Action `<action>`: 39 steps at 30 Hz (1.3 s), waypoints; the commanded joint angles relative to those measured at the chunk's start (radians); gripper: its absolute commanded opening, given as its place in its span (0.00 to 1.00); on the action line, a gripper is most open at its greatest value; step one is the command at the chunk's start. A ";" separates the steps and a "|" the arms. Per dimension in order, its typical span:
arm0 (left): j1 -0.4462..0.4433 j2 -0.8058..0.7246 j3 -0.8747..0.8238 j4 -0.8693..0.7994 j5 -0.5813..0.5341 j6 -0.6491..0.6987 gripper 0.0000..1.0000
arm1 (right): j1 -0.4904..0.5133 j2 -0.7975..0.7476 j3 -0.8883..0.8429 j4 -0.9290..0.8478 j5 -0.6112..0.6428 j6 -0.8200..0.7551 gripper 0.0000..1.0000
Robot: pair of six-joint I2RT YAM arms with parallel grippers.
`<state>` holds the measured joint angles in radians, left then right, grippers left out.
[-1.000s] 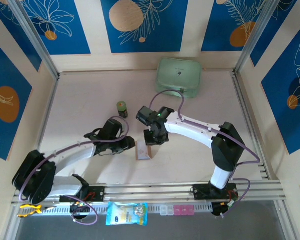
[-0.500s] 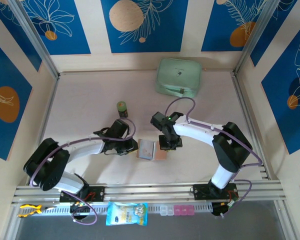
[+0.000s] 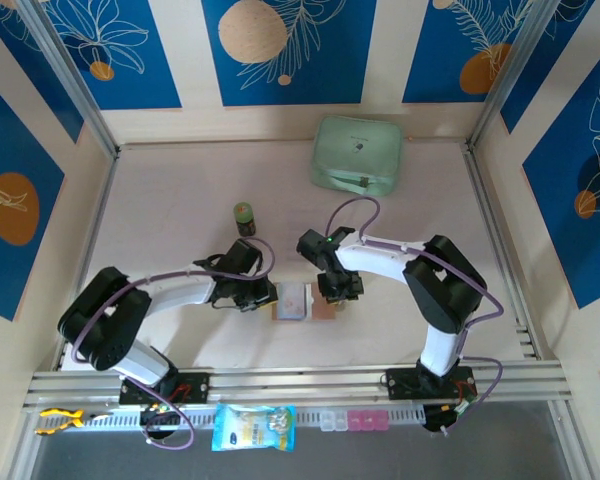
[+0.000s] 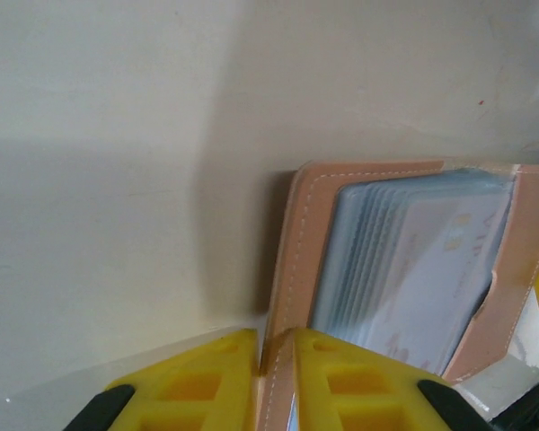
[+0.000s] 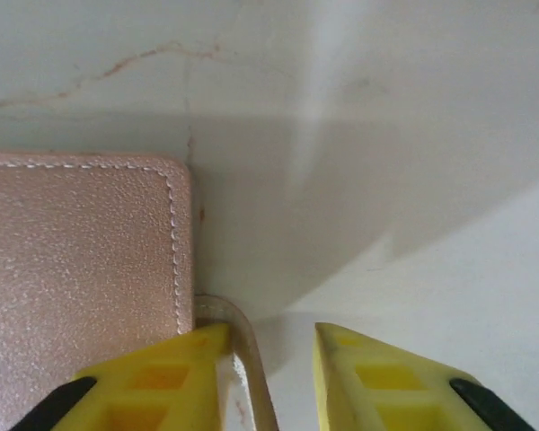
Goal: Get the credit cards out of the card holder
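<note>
Credit cards [image 4: 413, 260], print too blurred to read, stacked inside the tan card holder [image 3: 320, 308], open flat mid-surface [image 3: 180, 190]. Left pincer [image 4: 274, 337]: clamps its stitched edge. Right pincer [image 5: 269, 332]: narrowly parted, strap tab against one finger. Beyond: mint-green case [image 3: 357, 155], small green-capped bottle [image 3: 243, 217].

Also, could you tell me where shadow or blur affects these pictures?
Left wrist: a shadow lies on the table left of the card holder, and the card print is blurred. Right wrist: a broad shadow crosses the table beside the card holder. Top external: evenly lit, sharp.
</note>
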<state>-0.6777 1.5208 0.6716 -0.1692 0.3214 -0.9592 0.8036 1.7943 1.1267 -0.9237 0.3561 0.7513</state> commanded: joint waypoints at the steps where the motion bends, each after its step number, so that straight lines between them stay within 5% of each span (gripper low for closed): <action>1: -0.008 0.017 0.017 -0.041 0.000 0.021 0.17 | 0.027 0.036 0.041 -0.043 0.067 0.018 0.43; 6: -0.008 0.033 0.016 -0.068 -0.008 0.027 0.13 | 0.061 0.101 0.071 -0.094 0.123 0.040 0.55; 18: -0.009 -0.018 0.019 -0.096 -0.028 0.029 0.12 | 0.068 -0.052 0.113 -0.144 0.083 0.034 0.56; 31: -0.014 -0.060 0.065 -0.142 -0.016 0.041 0.10 | 0.107 -0.126 0.272 -0.148 -0.035 -0.007 0.44; 39: -0.019 -0.067 0.065 -0.174 -0.044 0.041 0.10 | 0.150 -0.046 0.306 -0.021 -0.236 -0.009 0.31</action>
<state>-0.6861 1.4799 0.7158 -0.2855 0.3054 -0.9329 0.9432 1.7039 1.4216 -0.9806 0.2298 0.7368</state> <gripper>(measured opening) 0.098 0.318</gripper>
